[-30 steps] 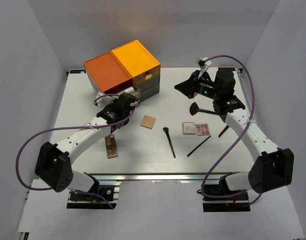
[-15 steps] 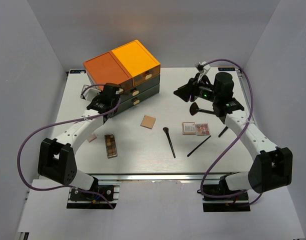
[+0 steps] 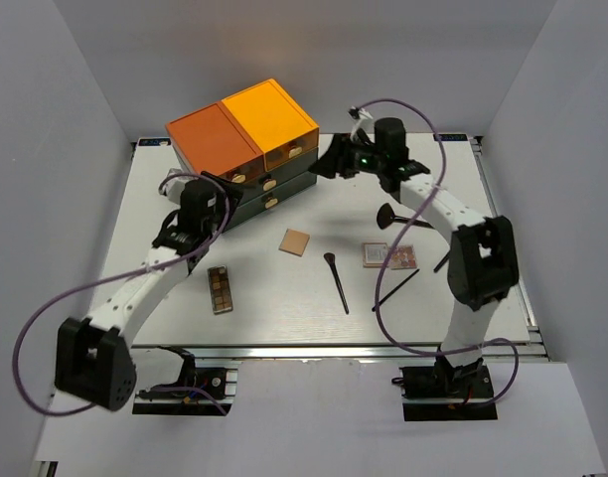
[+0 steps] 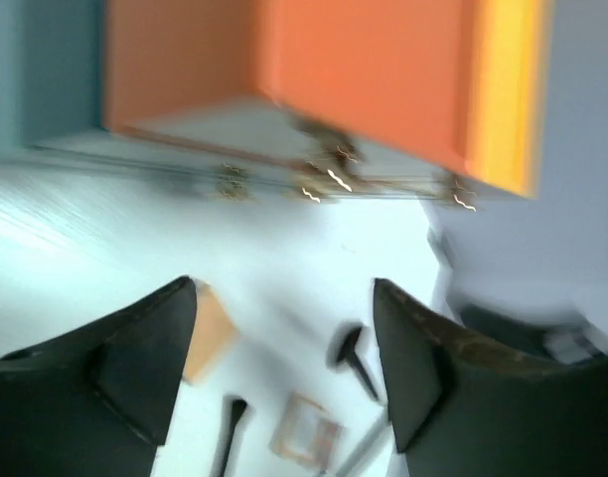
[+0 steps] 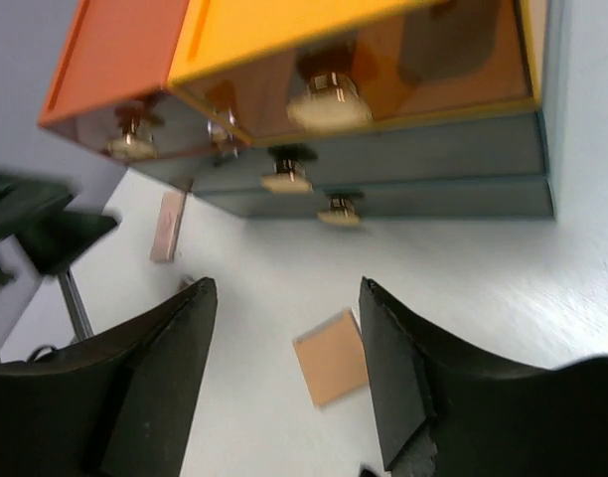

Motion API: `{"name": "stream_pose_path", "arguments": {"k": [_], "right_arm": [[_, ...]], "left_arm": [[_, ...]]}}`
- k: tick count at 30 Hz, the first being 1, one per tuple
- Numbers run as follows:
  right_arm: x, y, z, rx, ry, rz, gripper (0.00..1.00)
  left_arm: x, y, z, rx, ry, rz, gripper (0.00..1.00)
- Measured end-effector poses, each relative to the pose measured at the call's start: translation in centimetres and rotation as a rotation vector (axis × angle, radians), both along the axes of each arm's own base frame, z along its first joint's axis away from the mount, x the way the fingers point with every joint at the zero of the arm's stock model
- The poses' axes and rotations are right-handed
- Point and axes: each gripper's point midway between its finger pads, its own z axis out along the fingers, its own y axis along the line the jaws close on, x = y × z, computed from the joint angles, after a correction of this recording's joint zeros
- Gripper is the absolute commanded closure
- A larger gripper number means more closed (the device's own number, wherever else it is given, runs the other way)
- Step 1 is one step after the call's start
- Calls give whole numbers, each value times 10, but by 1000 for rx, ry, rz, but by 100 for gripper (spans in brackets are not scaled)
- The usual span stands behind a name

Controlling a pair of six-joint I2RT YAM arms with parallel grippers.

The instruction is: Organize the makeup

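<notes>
The left arm stretches forward along the left side of the table (image 3: pixel 284 318). The left claw (image 4: pixel 284 293) is wide and empty, facing the box (image 3: pixel 244 139). The right arm folds inward, the right claw (image 5: pixel 289 293) wide and empty just before the box's drawers. The compact (image 5: pixel 331 370) lies behind both claws. A palette (image 3: pixel 221 288) sits behind the left claw, and brushes (image 3: pixel 336 281) lie beyond the compact.
</notes>
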Motion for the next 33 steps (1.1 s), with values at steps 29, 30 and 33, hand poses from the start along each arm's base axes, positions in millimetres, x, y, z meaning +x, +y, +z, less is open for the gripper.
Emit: {"name": "stream_pose_path", "arguments": {"k": [29, 30, 33], "right_arm": [[64, 88, -19, 184, 233, -106, 45], [66, 88, -21, 183, 232, -111, 46], [73, 88, -27, 183, 220, -118, 53]], "left_arm": [[-128, 29, 47, -24, -268, -113, 2], [-128, 31, 45, -22, -262, -107, 2], [-129, 33, 38, -16, -245, -95, 2]]}}
